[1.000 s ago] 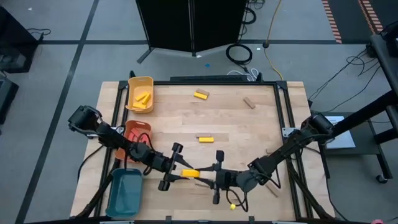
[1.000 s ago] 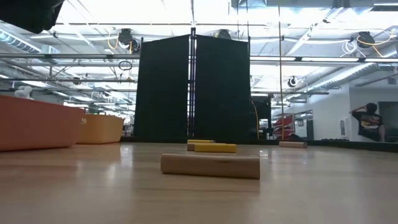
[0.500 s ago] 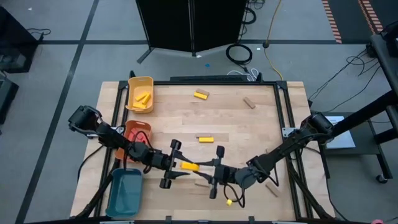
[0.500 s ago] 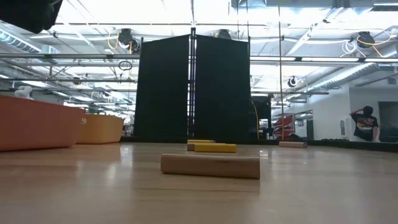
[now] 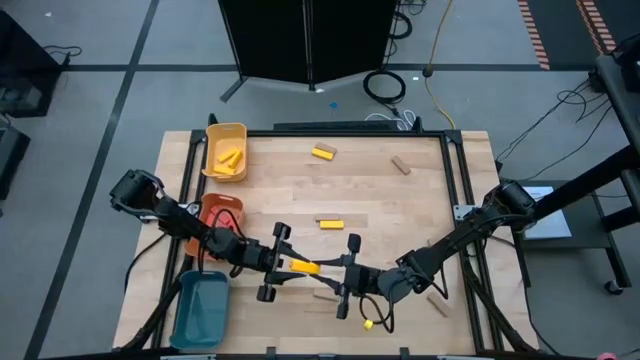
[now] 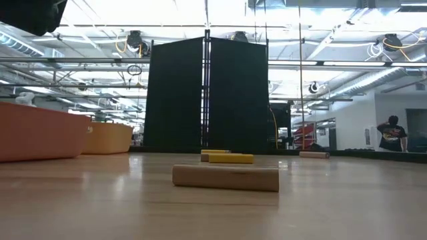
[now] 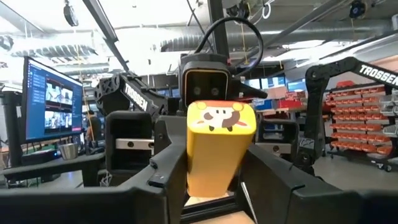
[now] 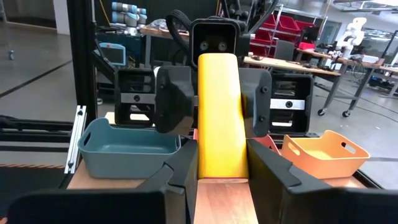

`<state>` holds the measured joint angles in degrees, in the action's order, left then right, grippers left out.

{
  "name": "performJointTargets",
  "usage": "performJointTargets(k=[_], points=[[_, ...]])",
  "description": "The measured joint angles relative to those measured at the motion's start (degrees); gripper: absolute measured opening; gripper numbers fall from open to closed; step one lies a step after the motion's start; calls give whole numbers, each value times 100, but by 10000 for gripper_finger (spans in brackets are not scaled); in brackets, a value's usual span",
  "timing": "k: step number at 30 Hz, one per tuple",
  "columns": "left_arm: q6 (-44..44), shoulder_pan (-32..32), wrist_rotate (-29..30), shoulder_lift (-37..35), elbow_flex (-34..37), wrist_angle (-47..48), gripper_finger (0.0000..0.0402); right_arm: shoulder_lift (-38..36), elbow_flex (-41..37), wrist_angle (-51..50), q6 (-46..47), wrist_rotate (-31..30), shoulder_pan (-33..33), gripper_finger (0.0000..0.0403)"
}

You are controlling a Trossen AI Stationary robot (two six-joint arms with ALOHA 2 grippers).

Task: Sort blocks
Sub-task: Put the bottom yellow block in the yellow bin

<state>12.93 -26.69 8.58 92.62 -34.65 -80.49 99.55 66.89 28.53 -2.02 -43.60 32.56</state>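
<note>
From above, two dark arms meet over the near middle of the wooden table [image 5: 400, 215], a yellow rectangular block [image 5: 305, 267] bridging the left gripper [image 5: 287, 266] and the right gripper [image 5: 338, 283]: this looks like a handover in mid-air. More blocks lie far across the table; a yellow tray [image 5: 226, 151], an orange tray [image 5: 220, 213] and a teal tray [image 5: 201, 308] line the left edge. The low view shows a tan wooden block [image 6: 225, 177] lying flat nearby, with neither gripper in sight. The left wrist view shows its fingers closing on one end of the yellow block. The right wrist view shows its fingers clamped on the other end. Next, one gripper should probably release.
</note>
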Motion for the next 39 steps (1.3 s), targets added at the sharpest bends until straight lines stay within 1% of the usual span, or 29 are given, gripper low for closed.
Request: performJointTargets(k=[3, 5, 9, 14, 17, 18, 20, 23, 27, 29, 30, 33, 35, 39], points=[[3, -1, -20, 0, 0, -4, 124, 0, 0, -13, -16, 31, 2, 94], [8, -1, -33, 0, 0, -1, 116, 0, 0, -28, -26, 44, 2, 107], [1, -2, -76, 0, 4, 3, 112, 0, 0, -129, -72, 38, 0, 154], [0, -5, -38, 0, 4, -10, 111, -39, 0, -216, -514, -30, 0, 221], [11, -13, 280, -20, 12, 77, 110, -191, 0, -717, -547, -42, 16, 251], [74, -37, 483, -60, 36, 164, 110, -262, 0, -1013, -452, -41, 32, 258], [215, -80, 1116, -204, 46, 506, 110, -387, 0, -1707, -55, -39, 52, 269], [349, -126, 2356, -537, 57, 1457, 110, -508, 0, -2964, 921, -1, 57, 273], [225, 17, 3851, -1141, 57, 3320, 110, -514, 0, -4702, 2295, 16, 52, 269], [-35, 243, 4451, -1493, 57, 4262, 109, -439, 0, -5393, 2852, 1, 52, 266], [-170, 384, 4607, -1712, 59, 4712, 109, -390, -2, -5667, 3030, -22, 47, 266], [-681, 1006, 4658, -2425, -42, 6057, 109, -251, -7, -6121, 3139, -94, -33, 267], [-1049, 1591, 4603, -2875, -216, 7110, 109, -190, -7, -6211, 3133, -117, -122, 267], [-1690, 3000, 4058, -3487, -738, 9137, 109, -149, -7, -6215, 2915, -110, -304, 267]])
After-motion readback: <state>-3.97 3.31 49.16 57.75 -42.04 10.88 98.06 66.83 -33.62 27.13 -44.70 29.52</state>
